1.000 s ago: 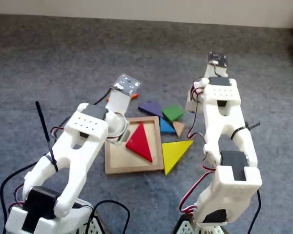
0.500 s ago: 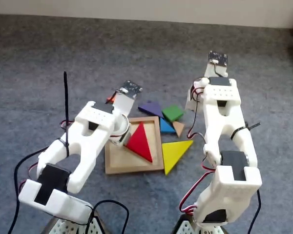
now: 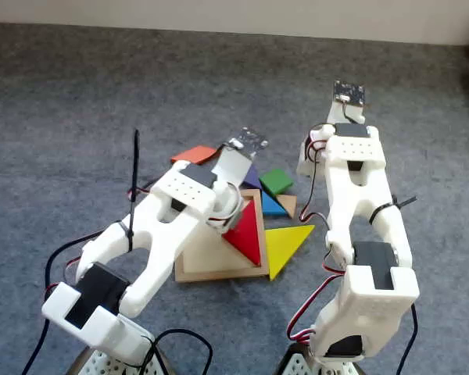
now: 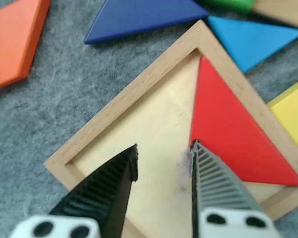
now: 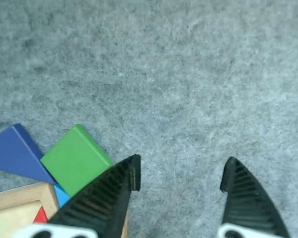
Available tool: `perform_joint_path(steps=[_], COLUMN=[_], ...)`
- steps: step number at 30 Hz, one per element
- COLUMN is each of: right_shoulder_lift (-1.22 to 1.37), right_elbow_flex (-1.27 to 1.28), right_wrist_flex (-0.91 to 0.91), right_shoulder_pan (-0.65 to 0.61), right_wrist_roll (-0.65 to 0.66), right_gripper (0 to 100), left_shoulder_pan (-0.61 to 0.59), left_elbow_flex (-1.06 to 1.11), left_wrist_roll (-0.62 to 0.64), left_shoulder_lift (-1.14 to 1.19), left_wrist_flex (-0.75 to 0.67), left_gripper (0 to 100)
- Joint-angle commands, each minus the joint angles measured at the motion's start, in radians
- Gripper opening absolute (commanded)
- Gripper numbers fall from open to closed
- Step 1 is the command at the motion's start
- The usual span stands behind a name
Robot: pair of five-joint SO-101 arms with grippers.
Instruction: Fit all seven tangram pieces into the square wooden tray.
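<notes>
Red triangle (image 4: 233, 139) inside wooden tray (image 4: 139, 89)

left pincer (image 4: 163, 147) parted, right pincer (image 5: 181, 172) open.

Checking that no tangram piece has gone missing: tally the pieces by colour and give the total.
red piece: 1
orange piece: 1
dark blue piece: 1
light blue piece: 1
green piece: 1
yellow piece: 1
tan piece: 1
Total: 7
</notes>
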Motion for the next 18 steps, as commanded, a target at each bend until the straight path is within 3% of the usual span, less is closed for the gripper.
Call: perform_joint_path(steps=[1, 9, 18], right_shoulder_lift=[-0.015, -0.015, -0.015], right_elbow_flex=[-0.004, -0.004, -0.004], right_wrist_flex=[-0.012, -0.012, -0.013], right_shoulder_pan=[0.012, 0.012, 0.012], right_wrist_roll=[-0.002, -0.002, -0.002], right_gripper=[26.0, 26.0, 26.0], left_shoulder_pan=[0.024, -0.054, -0.168], left_elbow_flex=[-0.073, -0.14, 0.079], left_wrist_roll=[0.048, 0.046, 0.043], left_shoulder_lift=[-0.008, -0.099, -0.599], left_wrist_flex=[0.005, 0.19, 0.279], left_gripper=[18, 18, 18])
